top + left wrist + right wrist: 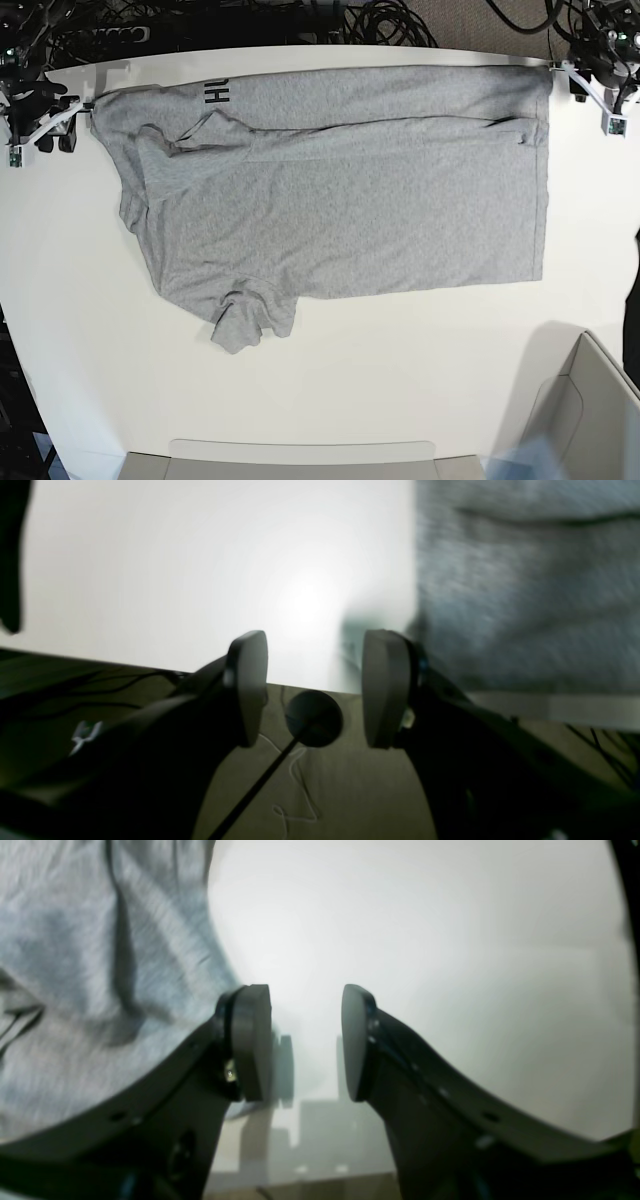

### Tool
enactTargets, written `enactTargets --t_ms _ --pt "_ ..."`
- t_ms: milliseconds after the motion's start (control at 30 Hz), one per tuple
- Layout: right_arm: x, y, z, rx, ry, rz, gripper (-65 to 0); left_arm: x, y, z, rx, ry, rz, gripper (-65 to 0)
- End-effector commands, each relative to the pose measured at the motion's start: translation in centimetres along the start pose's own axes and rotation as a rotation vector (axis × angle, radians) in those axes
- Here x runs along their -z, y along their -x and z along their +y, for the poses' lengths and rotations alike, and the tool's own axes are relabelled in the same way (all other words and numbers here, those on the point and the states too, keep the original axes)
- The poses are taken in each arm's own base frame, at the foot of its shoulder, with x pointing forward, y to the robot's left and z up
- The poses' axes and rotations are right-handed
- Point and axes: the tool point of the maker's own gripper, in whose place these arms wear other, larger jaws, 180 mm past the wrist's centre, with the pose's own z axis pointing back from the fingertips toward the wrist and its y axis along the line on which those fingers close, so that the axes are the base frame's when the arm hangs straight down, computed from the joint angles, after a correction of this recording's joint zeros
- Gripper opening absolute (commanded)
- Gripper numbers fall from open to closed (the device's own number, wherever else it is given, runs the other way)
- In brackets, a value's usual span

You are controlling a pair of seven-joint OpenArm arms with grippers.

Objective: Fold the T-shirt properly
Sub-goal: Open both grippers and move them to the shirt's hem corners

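Although both wrist views are soft and blurred, each shows its pads standing apart with no cloth between them, so neither arm holds anything. The T-shirt (340,210) lies spread on the white table, its long axis running from one gripper across to the other, with part of the black lettering showing at the far edge. To the left gripper (314,687) the grey cloth sits just off its right pad; to the right gripper (306,1042) it sits just off its left pad. Each seems, as far as the blur allows, equally near its own end, so the next fold likely needs both reaching inward.
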Motion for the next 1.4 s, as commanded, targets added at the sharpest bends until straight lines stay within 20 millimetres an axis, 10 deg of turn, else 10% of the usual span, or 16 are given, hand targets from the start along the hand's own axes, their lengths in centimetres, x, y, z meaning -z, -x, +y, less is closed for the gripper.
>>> enactTargets --t_ms 0,233,467,667,967,1367 --pt "-0.5 -3.3 0.1 -0.031 -0.003 -0.099 -41.1 -1.6 -4.2 0.8 0.024 -0.041 -0.132 -34.4" --pt "1.7 -9.8 7.1 -0.145 -0.173 -0.228 -41.3 -2.7 -14.6 -2.1 -0.050 0.003 -0.400 -39.9" --pt "6.2 -13.4 11.0 -0.238 -0.219 -0.172 -41.3 -1.3 -18.6 -9.6 0.119 0.074 -0.397 -46.1" --pt "11.2 -14.9 14.2 -0.231 -0.290 -0.102 -41.3 -0.4 -19.4 -12.0 0.150 0.109 -0.379 -46.2" --pt "17.0 -10.1 15.0 -0.144 -0.276 0.017 -41.3 -0.2 -19.2 -11.9 0.145 0.110 -0.372 -46.2" --pt "12.8 -3.7 9.8 -0.101 -0.132 0.136 -41.3 -0.1 -19.1 -11.9 0.145 0.109 -0.369 -46.2"
